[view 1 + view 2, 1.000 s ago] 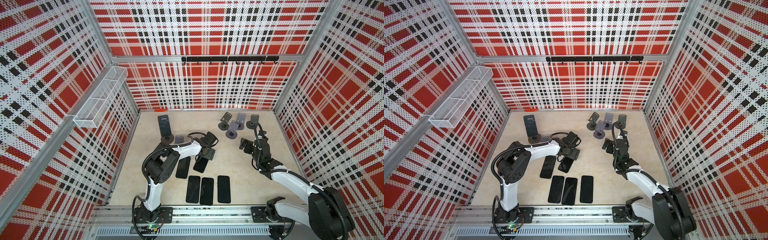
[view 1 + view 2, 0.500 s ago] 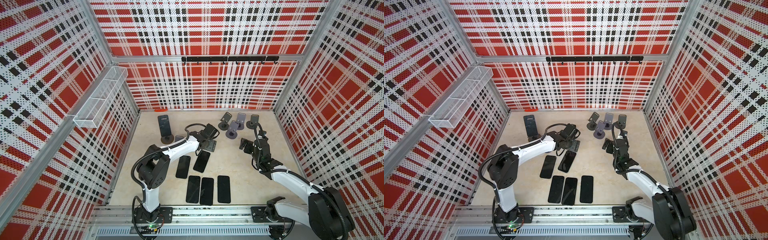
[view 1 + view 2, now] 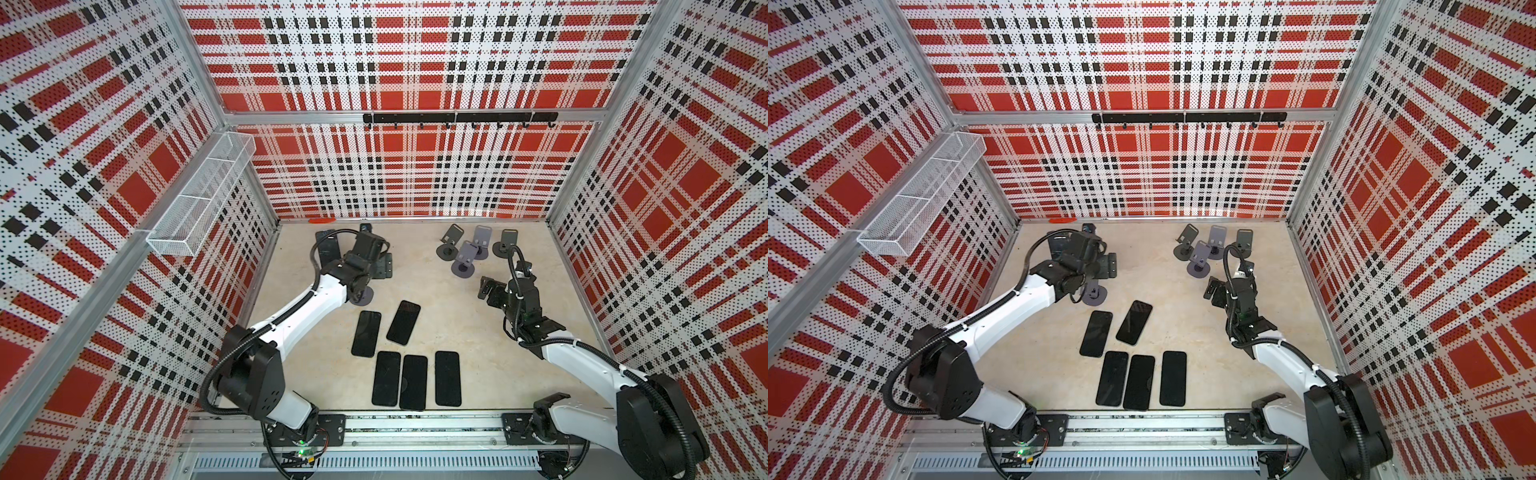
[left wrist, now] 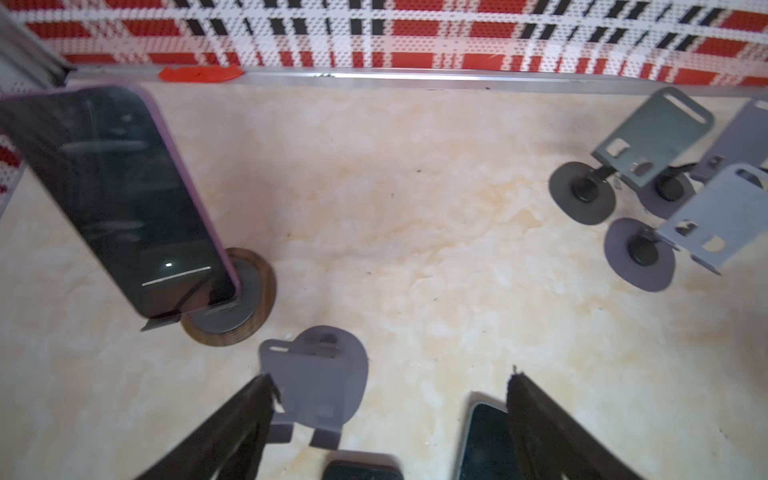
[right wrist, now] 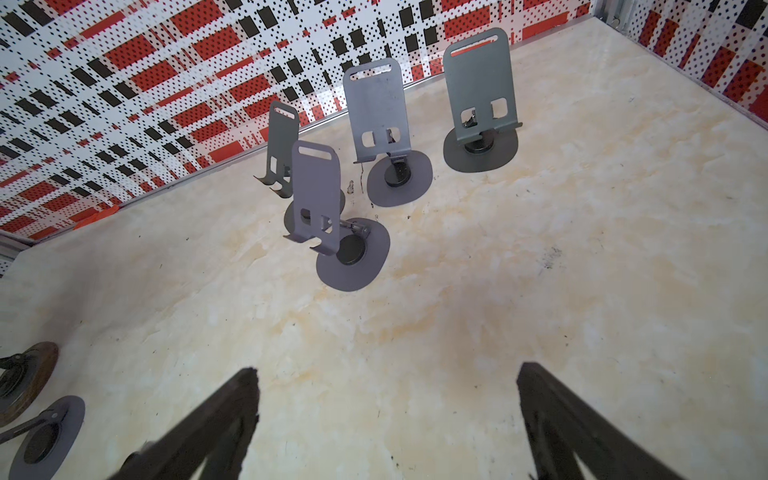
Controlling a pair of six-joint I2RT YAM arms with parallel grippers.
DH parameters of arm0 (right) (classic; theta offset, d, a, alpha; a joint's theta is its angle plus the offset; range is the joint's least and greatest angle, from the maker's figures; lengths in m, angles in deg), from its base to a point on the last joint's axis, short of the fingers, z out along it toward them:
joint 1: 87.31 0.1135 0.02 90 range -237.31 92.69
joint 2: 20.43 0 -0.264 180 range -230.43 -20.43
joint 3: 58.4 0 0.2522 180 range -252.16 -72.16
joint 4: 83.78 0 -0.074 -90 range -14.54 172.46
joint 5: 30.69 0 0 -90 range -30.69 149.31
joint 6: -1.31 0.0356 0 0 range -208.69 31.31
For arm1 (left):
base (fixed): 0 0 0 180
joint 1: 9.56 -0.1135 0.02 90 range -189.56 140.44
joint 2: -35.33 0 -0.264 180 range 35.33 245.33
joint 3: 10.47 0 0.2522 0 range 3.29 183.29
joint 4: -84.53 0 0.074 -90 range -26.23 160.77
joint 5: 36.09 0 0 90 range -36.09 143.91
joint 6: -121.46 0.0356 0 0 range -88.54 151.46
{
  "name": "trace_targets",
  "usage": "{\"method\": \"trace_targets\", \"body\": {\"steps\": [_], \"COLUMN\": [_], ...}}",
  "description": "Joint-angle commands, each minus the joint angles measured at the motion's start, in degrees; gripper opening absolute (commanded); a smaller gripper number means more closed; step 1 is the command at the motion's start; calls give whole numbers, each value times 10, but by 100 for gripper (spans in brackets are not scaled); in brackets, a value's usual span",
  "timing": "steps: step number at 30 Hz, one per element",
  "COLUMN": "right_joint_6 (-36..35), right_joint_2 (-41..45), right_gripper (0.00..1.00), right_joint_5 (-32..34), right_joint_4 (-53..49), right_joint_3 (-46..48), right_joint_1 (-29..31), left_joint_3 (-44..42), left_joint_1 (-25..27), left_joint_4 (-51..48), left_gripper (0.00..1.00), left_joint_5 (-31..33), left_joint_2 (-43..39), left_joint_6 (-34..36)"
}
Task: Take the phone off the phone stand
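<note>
Upward swung my left gripper [image 4: 391, 376], jaws spread, empty; ahead-left, the phone [image 4: 116, 195] stands long-axis up on its stand [image 4: 239, 309], probably leaning away.

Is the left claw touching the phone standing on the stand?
Apart. The left wrist view shows bare table between the left claw and the phone.

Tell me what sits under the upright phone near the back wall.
Under the phone shows a grey lip and the round, brown-rimmed base of its phone stand. The stand's back plate is covered by the phone.
</note>
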Motion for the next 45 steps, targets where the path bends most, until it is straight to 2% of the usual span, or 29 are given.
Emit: {"method": "trace_targets", "body": {"steps": [1,2,7,11,14,25,29,35,45], "right_joint_6": [1,1,1,1,1,1,0,-1,0], "right_joint_2": [-4,-5,-3,0,3,28,35,46,41], "right_gripper": [100,100,100,100,100,100,100,100,100], "right_joint_5": [1,1,4,10,16,20,23,28,33], "right_joint_4": [5,5,8,14,20,25,23,22,21], "right_joint_3": [-1,-2,1,5,11,21,22,24,24], "right_joint_1": [-4,-4,-4,-4,-5,-4,-5,-5,-4], "left_joint_3": [-61,-76,-95,-91,-85,-53,-41,-26,0], "left_joint_1": [-50,-60,-71,-64,-67,-71,-65,-60,-47], "left_joint_4": [92,105,110,102,96,88,85,73,52], "left_gripper": [95,99,98,98,98,100,99,93,74], "left_joint_5": [-91,-102,-75,-9,11,-55,-59,-28,-5], "left_joint_2": [-33,-39,-36,-10,6,78,100,130,146], "left_joint_6": [-34,-37,-17,20,26,55,58,48,18]}}
